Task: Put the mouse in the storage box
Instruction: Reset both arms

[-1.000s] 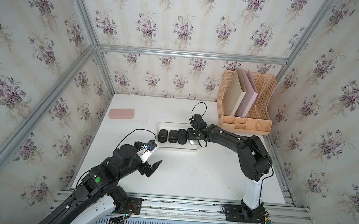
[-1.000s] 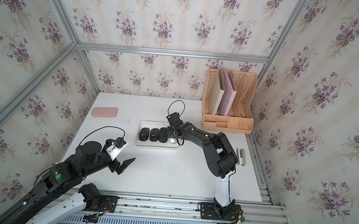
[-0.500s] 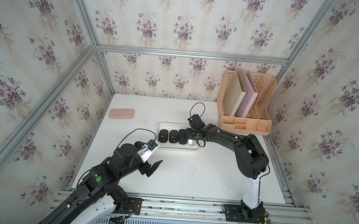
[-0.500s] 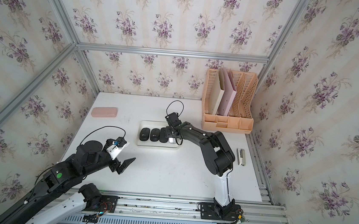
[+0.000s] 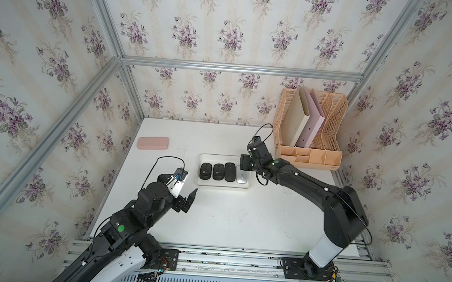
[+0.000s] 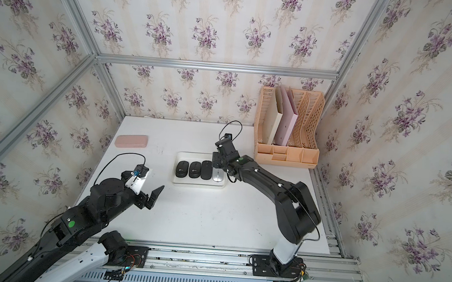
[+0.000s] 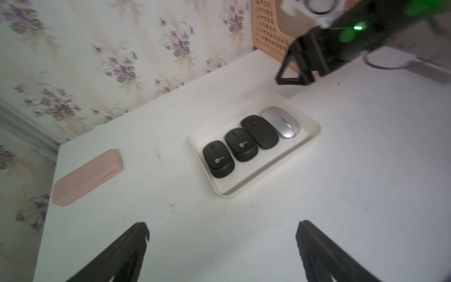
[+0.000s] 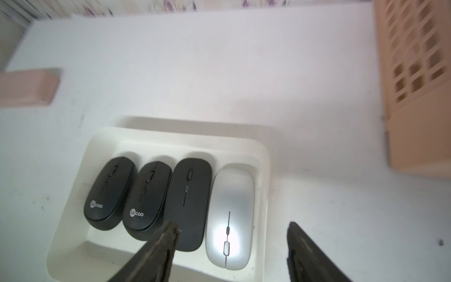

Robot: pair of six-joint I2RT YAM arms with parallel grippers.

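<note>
Four mice lay side by side in the storage box (image 5: 223, 185), a shallow white tray near the middle of the white counter (image 5: 240, 221), as we saw in both top views. Three black mice (image 5: 218, 171) filled the tray's left and middle places, flank to flank. The silver mouse (image 8: 230, 219) lay flat at the right end, just beside the third black one and close to the tray's end wall.

The right claw (image 8: 231, 226) hung directly above the silver mouse with its jaws released and nothing in its grasp. From its own wrist camera we saw one fingertip (image 8: 172, 229) over the neighbouring black mouse and the other past the tray's wall, over bare counter. The left wrist view showed this claw raised clear of the tray.

The left claw (image 7: 223, 225) hovered above bare counter on the near side of the tray, well apart from it, its jaws spread wide and holding nothing.

A small pink case (image 5: 152, 142) lay alone toward the counter's far left corner, apart from the tray. A peach lattice file rack (image 5: 309, 154) stood at the far right corner against the wall, with a cream folder (image 5: 298, 125) and a pink folder (image 5: 311, 126) leaning in its slots. Floral wallpaper (image 5: 229, 22) lined the enclosure on every side we could see.
</note>
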